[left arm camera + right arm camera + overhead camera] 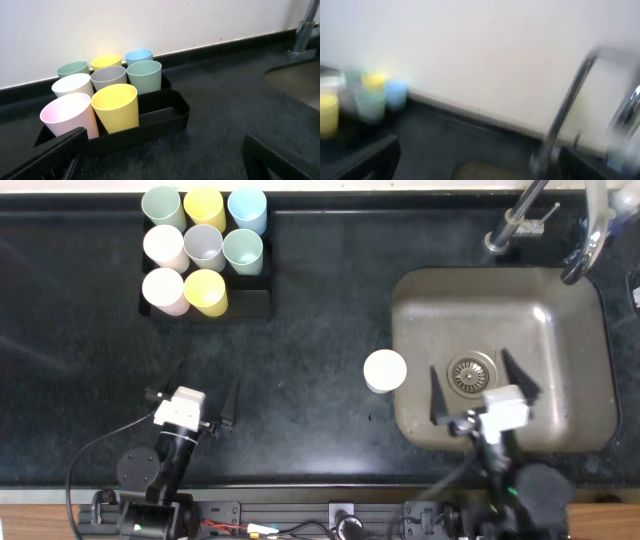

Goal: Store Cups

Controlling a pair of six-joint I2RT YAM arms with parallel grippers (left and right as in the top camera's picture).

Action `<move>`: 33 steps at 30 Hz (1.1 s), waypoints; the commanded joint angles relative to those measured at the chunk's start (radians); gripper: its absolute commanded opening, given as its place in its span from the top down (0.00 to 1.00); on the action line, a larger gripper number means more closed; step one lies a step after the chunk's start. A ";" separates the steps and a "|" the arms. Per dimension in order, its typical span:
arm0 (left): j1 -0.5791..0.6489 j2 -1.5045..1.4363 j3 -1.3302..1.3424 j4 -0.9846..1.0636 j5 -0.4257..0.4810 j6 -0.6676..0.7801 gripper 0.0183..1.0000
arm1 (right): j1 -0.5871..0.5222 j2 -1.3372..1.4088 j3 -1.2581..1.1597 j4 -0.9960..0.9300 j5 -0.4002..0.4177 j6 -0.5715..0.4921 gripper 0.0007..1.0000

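black tray (254, 306) at the back left of the dark surface (300, 330) holds eight cups (116, 105), one corner slot bare. a white cup (385, 370) stands on the surface just beside the sink (560, 330). left gripper (200, 387) spread wide, holding nothing, in front of the tray; right gripper (474, 376) likewise wide over the sink basin.

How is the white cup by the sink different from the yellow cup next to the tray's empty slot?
The white cup stands alone on the counter beside the sink. The yellow cup sits in the black tray among other cups. One is white, the other yellow. The yellow cup is clearly mouth-up, but I cannot tell that for the white cup. Both are plain round cups of similar size.
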 commanded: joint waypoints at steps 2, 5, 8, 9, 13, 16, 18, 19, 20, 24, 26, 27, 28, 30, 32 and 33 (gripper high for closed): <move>0.005 -0.007 -0.005 0.003 0.017 0.011 0.00 | 0.005 0.422 0.584 -0.515 -0.058 0.027 0.00; 0.005 -0.007 -0.005 0.003 0.017 0.011 0.00 | 0.005 0.672 0.793 -0.846 -0.103 0.055 0.00; 0.005 -0.007 -0.005 0.003 0.017 0.011 0.00 | 0.005 0.874 0.891 -1.046 -0.128 0.055 0.00; 0.005 -0.007 -0.005 0.003 0.017 0.011 0.00 | 0.006 0.938 0.905 -1.084 -0.128 0.055 0.00; 0.005 -0.007 -0.005 0.003 0.017 0.011 0.00 | 0.014 1.137 0.908 -1.147 -0.127 0.054 0.00; 0.005 -0.007 -0.005 0.003 0.018 0.011 0.00 | 0.036 1.246 0.908 -1.149 -0.100 0.008 0.00; 0.005 -0.007 -0.005 0.003 0.018 0.011 0.00 | 0.050 1.277 0.908 -1.139 -0.097 -0.010 0.00; 0.005 -0.007 -0.005 0.003 0.017 0.011 0.00 | 0.071 1.288 0.908 -1.112 -0.097 -0.010 0.00; 0.005 -0.007 -0.005 0.003 0.017 0.011 0.00 | 0.079 1.289 0.908 -1.100 -0.097 -0.010 0.00; 0.005 -0.007 -0.005 0.003 0.017 0.011 0.00 | 0.110 1.294 0.907 -1.071 -0.097 -0.010 0.00; 0.005 -0.007 -0.005 0.003 0.017 0.011 0.00 | 0.111 1.298 0.903 -1.056 -0.096 -0.016 0.00; 0.005 -0.007 -0.005 0.003 0.017 0.011 0.00 | 0.111 1.300 0.901 -1.047 -0.096 -0.043 0.00; 0.005 -0.007 -0.005 0.003 0.017 0.011 0.00 | 0.111 1.304 0.900 -1.033 -0.080 -0.074 0.00; 0.005 -0.007 -0.005 0.003 0.017 0.011 0.00 | 0.111 1.318 0.900 -1.009 -0.018 -0.068 0.00; 0.005 -0.007 -0.005 0.003 0.017 0.011 0.00 | 0.111 1.339 0.900 -0.993 0.023 -0.071 0.00; 0.005 -0.007 -0.005 0.003 0.017 0.011 0.00 | 0.111 1.353 0.900 -0.987 0.040 -0.070 0.00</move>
